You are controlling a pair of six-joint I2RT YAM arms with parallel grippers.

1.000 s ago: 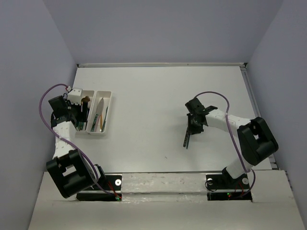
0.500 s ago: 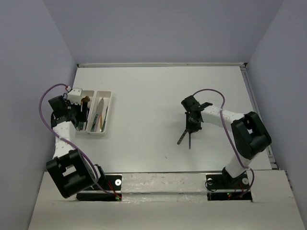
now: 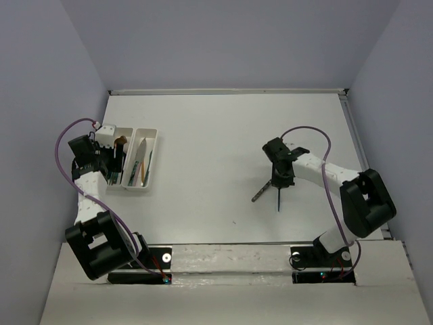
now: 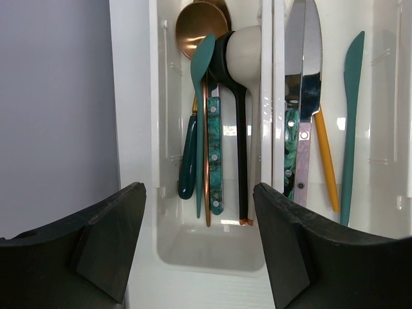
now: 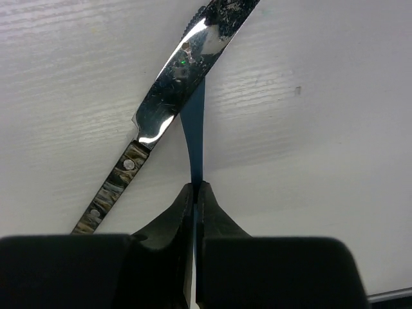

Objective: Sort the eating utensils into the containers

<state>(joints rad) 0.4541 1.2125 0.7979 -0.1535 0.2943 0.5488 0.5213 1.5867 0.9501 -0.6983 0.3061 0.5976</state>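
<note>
My right gripper [image 3: 278, 180] is shut on a thin dark blue utensil [image 3: 278, 200] that sticks out toward the near edge. In the right wrist view its jaws [image 5: 194, 188] pinch this utensil [image 5: 194, 129] edge-on, just above the table. A silver knife with a mottled handle [image 5: 168, 90] lies across the top of it, and also shows in the top view [image 3: 260, 193]. My left gripper [image 4: 198, 209] is open and empty over the near end of the left white tray [image 4: 135, 129], which holds several spoons [image 4: 212, 129]. The right tray [image 4: 402, 129] holds several knives [image 4: 302, 96].
The joined trays [image 3: 150, 132] sit at the table's far left. A thin metal strip [image 3: 348, 122] runs along the right, and purple walls close in both sides. The near table edge [image 3: 223, 244] lies in front of the arm bases.
My right gripper has shifted right with the blue utensil, which is still under the silver knife. The left arm has not moved.
</note>
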